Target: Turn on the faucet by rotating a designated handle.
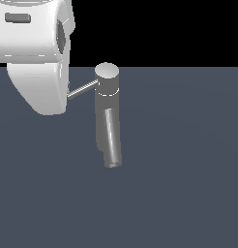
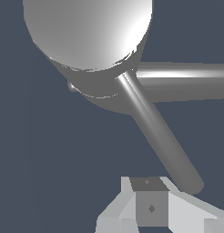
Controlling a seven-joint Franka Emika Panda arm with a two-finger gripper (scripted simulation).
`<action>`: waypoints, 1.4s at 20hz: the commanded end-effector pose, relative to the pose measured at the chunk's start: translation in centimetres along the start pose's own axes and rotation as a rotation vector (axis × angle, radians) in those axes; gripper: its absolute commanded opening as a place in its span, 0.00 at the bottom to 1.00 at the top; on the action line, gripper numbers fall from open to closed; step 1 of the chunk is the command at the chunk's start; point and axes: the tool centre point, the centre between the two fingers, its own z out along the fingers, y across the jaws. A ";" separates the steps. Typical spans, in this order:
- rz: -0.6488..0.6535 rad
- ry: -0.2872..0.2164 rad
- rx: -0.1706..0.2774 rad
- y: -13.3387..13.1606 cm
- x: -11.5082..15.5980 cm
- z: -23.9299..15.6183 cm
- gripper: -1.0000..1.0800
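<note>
Dark slate-blue ground [image 1: 188, 193] fills the lower part of the exterior view, flat and bare, under a black band of background.

On that ground stands the faucet [image 1: 106, 116], a grey metal cylinder with a lighter flat round cap and a thin pale ring just below it. Its thick tubular spout [image 1: 111, 140] runs down the front of the body and slants slightly toward the exterior view's right.

From the cap the handle [image 1: 84, 89], a thin straight rod much slimmer than the spout, reaches out toward the exterior view's left and a little downward. Its far end disappears behind the white housing of the robot.

The gripper [image 2: 152, 207] sits at that outer end of the rod. In the exterior view its fingers are hidden by the big white body. In the wrist view only one grey pad with pale angled links shows at the frame's edge, just beside the rounded tip of the handle [image 2: 159, 141], so whether the fingers are apart or together cannot be told, nor whether they touch the rod.
</note>
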 end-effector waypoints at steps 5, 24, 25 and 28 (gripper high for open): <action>0.018 0.011 -0.005 1.1 1.5 0.1 0.00; 0.021 0.013 -0.008 3.2 3.2 0.1 0.00; 0.021 0.013 -0.008 3.3 3.3 0.1 0.00; 0.021 0.014 -0.009 3.6 3.5 0.1 0.00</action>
